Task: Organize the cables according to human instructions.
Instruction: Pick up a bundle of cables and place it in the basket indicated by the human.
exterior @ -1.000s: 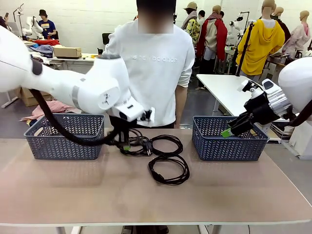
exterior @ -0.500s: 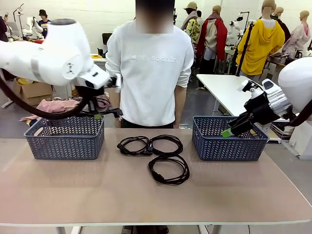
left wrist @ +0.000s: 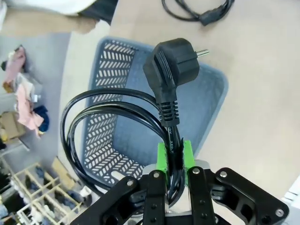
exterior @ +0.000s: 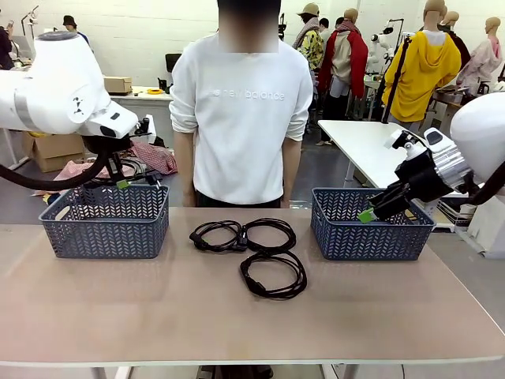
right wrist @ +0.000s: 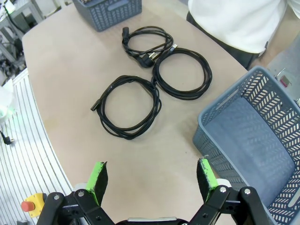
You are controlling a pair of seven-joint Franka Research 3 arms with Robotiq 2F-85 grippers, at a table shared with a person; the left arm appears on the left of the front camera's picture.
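Note:
My left gripper hangs over the left grey basket and is shut on one black cable. In the left wrist view that cable's plug sticks up from between the green pads of the left gripper, and its loop dangles above the basket. Three coiled cables lie mid-table: one at left, one beside it, one nearer me. My right gripper stands open above the right basket; the right gripper has nothing between its pads.
A person in a white sweater stands at the far edge between the baskets, arms down. The right wrist view shows the three coils left of the right basket. Bare tabletop lies in front.
My left arm has lifted one cable off the pile at mid-table and carried it left and up to above the left basket. The right arm has stayed still.

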